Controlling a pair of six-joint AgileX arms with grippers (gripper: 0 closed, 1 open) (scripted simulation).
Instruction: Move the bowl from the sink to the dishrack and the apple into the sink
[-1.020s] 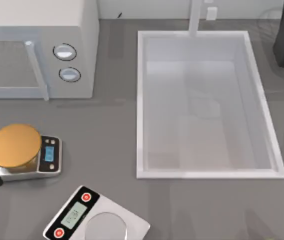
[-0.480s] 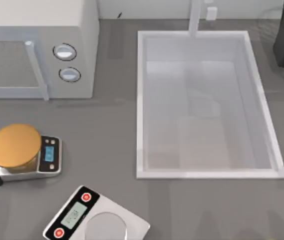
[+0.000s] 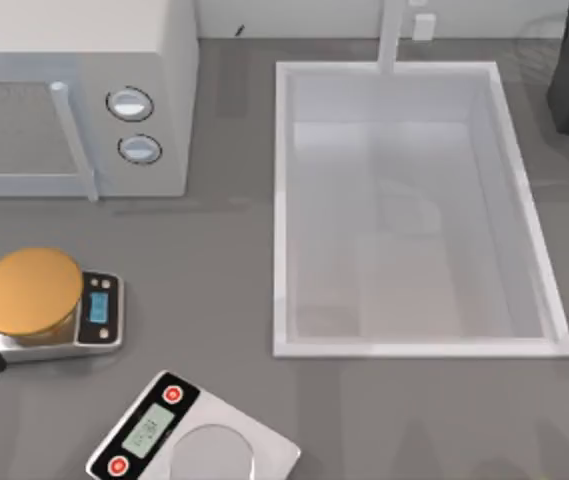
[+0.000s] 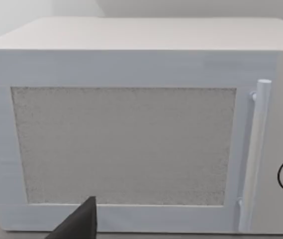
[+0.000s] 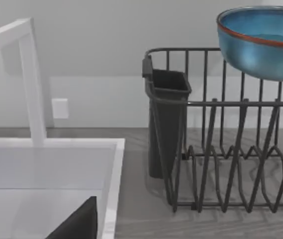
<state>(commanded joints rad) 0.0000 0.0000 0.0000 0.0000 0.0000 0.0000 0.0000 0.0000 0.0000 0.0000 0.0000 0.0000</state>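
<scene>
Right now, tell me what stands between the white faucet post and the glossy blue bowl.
In the right wrist view, the dark wire dishrack's black cutlery holder stands between the faucet post and the bowl.

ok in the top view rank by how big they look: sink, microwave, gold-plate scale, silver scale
1. sink, largest.
2. microwave, though the frame's edge cuts it off, so its full size is unsure.
3. silver scale, though it is also cut off.
4. gold-plate scale.

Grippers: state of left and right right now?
Left gripper: facing the microwave, holding nothing seen; fingers cannot be told.
Right gripper: over the sink edge beside the dishrack, where the bowl sits; cannot be told.
</scene>
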